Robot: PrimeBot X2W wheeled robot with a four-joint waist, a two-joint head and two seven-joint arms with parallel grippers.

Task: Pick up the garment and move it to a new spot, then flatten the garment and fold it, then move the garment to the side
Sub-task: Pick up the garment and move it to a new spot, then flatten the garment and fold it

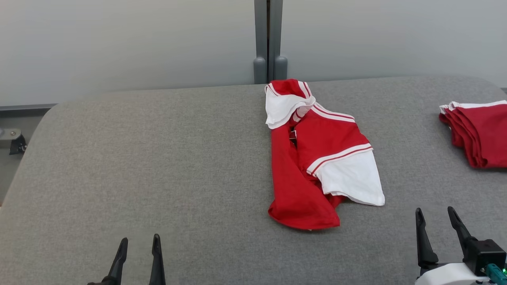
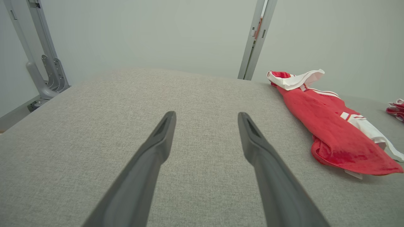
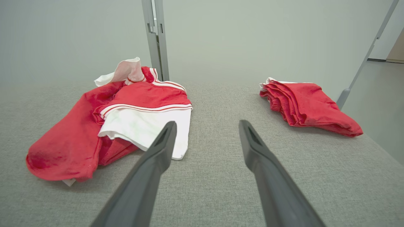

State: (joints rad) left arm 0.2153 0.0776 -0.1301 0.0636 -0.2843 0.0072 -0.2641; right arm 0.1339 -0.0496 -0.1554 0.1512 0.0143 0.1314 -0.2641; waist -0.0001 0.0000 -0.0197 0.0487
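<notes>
Evidently at the outset of the first step, we find the crumpled red-and-white fabric garment (image 1: 328,136) lying on the grey cloth-covered table (image 1: 158,158) directly in front of the upright grey metal post (image 1: 268,39). Its white collar end is nearest the post and its red hem is farthest from it. A stack of folded red fabric pieces with white edging (image 1: 481,134) rests well to the right of the post, apart from the garment.

Both claws stand over the table edge farthest from the post: the dark two-fingered left gripper (image 1: 140,238) well to the post's left, the dark two-fingered right gripper (image 1: 435,209) to its right, near the garment's white sleeve panel. Each has its fingers spread wide with nothing between them.

We judge the pick-up not yet begun. To do it well, we would lead with the nearer right gripper, pinch a raised fold so that several layers are caught, and lift until the trailing cloth clears the table. We would set it down left of the post, away from the stack.
</notes>
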